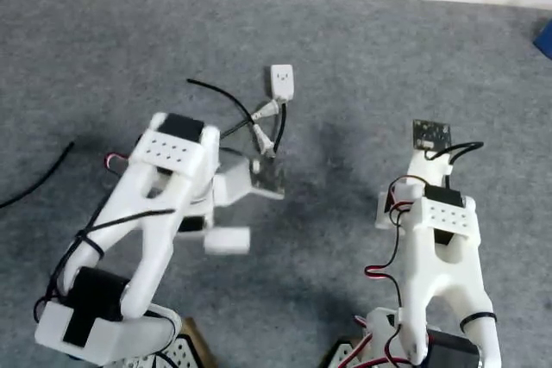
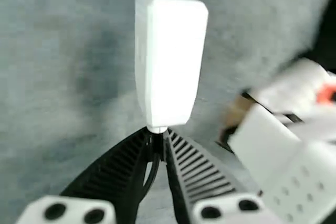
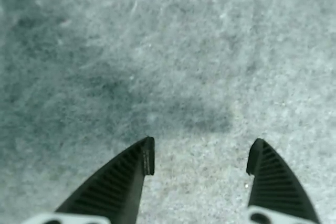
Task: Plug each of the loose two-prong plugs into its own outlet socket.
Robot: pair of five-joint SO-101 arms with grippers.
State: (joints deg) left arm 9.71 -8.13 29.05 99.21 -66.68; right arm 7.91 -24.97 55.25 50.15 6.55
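Left gripper [image 2: 157, 142]: we see it pinched shut on a black cord [image 2: 151, 174] at the base of a white block [image 2: 169, 59]; plug or socket, we cannot tell.
Right gripper [image 3: 202, 156]: spread wide, holding nothing, over the grey table [image 3: 210, 51].
Outlet socket [image 1: 282, 81]: far centre.
White plug [image 1: 261, 138]: just near of that socket.

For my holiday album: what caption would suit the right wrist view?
Right arm's tool open, its two black ridged fingers apart above grey carpet.
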